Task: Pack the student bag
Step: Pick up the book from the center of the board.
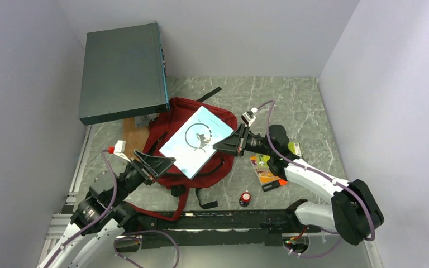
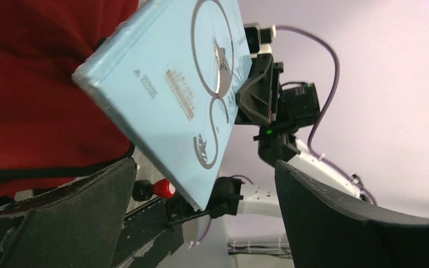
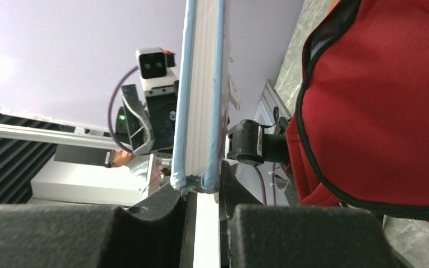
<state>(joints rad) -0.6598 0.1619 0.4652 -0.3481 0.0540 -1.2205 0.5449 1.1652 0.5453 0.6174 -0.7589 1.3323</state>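
Note:
The student bag [image 1: 215, 167], dark red with black webbing, lies flat in the middle of the table. It also shows in the left wrist view [image 2: 33, 84] and in the right wrist view [image 3: 380, 100]. My right gripper [image 1: 224, 144] is shut on the right edge of a light blue book [image 1: 198, 140] and holds it tilted above the bag. In the right wrist view the book's edge [image 3: 201, 100] sits clamped in that gripper [image 3: 201, 195]. My left gripper [image 1: 165, 163] is open and empty at the bag's lower left, near the book's corner [image 2: 167, 84]; it also shows in its wrist view [image 2: 206, 206].
A dark grey flat case [image 1: 123, 72] leans at the back left over a wooden board [image 1: 134, 131]. An orange and green packet [image 1: 267, 169], a yellow-green item [image 1: 295, 148] and a small red-capped item [image 1: 246, 197] lie right of the bag. Walls close both sides.

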